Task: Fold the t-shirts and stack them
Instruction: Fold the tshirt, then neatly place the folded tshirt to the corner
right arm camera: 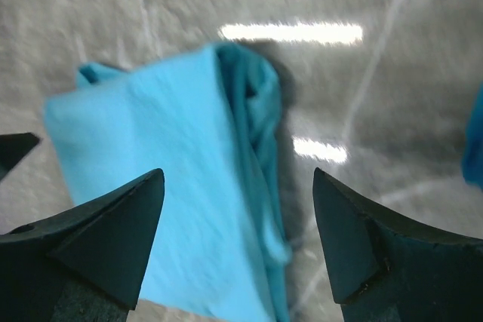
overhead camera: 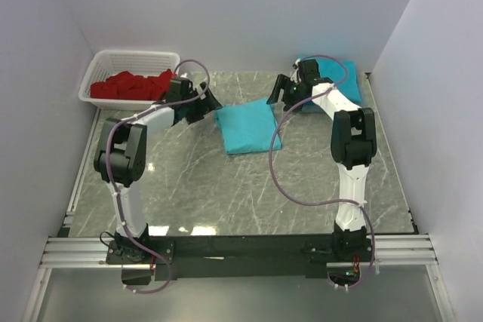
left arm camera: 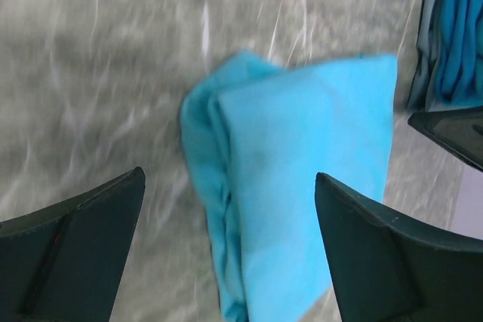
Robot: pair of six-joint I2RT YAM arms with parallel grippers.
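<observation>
While the left gripper (overhead camera: 209,101) and right gripper (overhead camera: 278,93) hang spread beside the folded shirt (overhead camera: 247,129) mid-frame, stacking it on the upper-right blue pile (overhead camera: 349,81) seems next.

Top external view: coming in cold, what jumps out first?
A folded turquoise t-shirt lies in the middle of the marble table, flanked by the left end effector and right end effector, both open and empty. At the far left corner a white basket holds red items. At the far right sits another turquoise pile.
</observation>
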